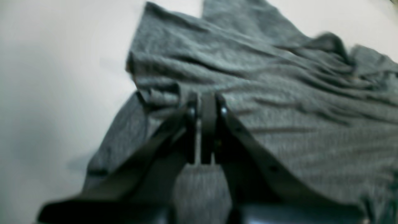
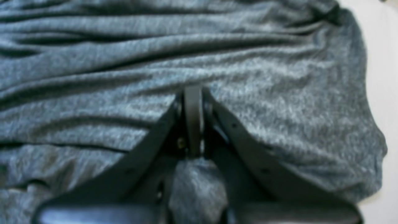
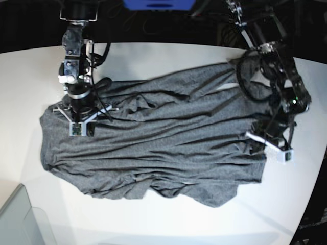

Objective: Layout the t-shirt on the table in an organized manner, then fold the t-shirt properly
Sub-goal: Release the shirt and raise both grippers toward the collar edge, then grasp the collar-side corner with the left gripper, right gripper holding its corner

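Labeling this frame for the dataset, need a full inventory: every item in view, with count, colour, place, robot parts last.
t-shirt: one, dark heather grey, spread wrinkled across the middle of the table, one end under each arm.
table: one, glossy white, under everything, curved front edge.
bin corner: one, translucent grey, bottom left corner of the base view.
blue object: one, blue, top edge of the base view behind the table, cut off, cannot tell what it is.
right gripper: one, black, fingers closed, above the shirt at its end on the base view's left.
left gripper: one, black, fingers closed, above the shirt at its end on the base view's right.
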